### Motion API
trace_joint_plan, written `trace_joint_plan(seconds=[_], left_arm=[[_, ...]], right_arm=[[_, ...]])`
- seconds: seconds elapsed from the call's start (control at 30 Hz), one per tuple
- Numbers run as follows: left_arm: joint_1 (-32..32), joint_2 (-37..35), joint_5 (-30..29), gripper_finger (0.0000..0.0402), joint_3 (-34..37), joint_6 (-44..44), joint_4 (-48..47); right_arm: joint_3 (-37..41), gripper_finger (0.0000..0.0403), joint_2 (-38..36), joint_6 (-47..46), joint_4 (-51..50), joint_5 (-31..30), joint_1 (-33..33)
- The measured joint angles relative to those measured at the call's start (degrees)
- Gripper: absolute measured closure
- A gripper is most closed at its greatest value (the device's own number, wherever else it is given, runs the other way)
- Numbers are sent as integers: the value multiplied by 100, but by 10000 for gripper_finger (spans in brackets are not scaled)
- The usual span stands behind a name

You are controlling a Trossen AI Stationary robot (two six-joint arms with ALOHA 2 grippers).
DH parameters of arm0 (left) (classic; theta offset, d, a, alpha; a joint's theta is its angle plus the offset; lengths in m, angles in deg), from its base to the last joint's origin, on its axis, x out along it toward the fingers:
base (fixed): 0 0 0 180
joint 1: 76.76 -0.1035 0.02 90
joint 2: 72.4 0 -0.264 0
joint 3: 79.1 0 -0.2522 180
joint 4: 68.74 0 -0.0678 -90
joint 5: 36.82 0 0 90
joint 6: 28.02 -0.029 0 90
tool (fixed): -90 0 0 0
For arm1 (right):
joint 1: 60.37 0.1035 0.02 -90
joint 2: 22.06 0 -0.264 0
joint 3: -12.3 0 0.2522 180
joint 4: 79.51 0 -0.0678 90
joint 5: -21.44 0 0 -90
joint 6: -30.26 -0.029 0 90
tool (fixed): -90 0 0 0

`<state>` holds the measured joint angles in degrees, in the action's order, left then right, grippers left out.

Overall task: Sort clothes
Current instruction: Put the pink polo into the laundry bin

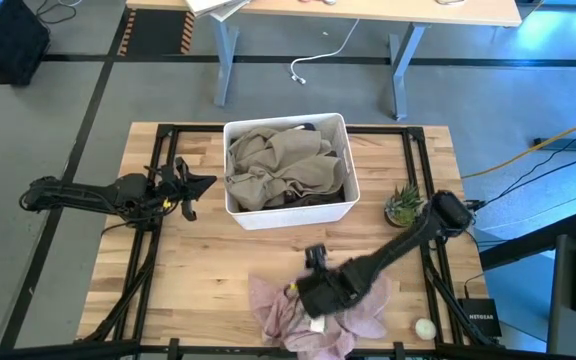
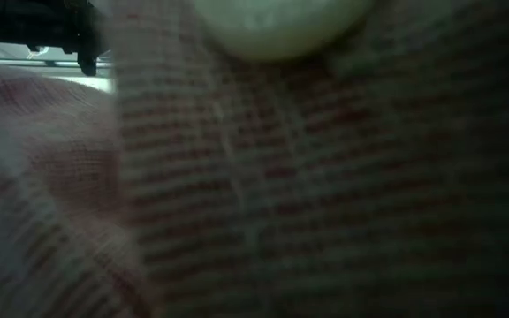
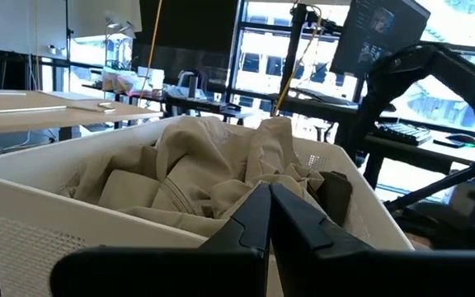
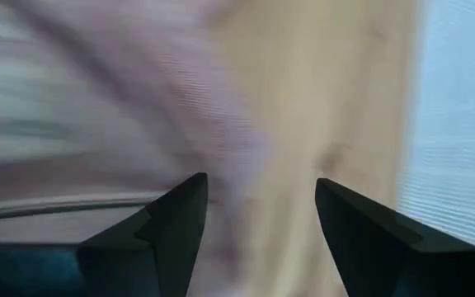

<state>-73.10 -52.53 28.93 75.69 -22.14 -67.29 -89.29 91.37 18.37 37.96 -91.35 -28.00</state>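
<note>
Here, spread fingers of the right gripper (image 4: 258, 223) hover low over the pink garment (image 1: 303, 315) near the surface's (image 1: 208, 270) front edge; a shallow pinch could snag one layer and drag it off, while the left gripper (image 3: 269, 210), clenched, waits beside the bin (image 1: 293, 212) of khaki clothes (image 1: 283, 165)

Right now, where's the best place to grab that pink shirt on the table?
Probably the bunched fold in the middle of the pink shirt, from straight above. It lies crumpled on the table, so raised folds give something to pinch. The right gripper is open just over it.
</note>
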Motion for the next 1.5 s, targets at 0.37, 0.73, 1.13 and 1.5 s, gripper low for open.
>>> trace_joint_plan(seconds=[0.37,0.73,1.13,1.5], left_arm=[[0,-1,0,398,1,15,-259],[0,-1,0,398,1,472,-458],[-2,-1,-4,398,0,195,-235],[-2,1,-7,398,0,19,-261]], right_arm=[[-1201,162,-19,-785,-2224,175,-869],[-2310,162,62,-573,-880,1064,768],[-509,162,748,-562,-1291,573,585],[-971,162,730,-567,-2661,-130,-992]])
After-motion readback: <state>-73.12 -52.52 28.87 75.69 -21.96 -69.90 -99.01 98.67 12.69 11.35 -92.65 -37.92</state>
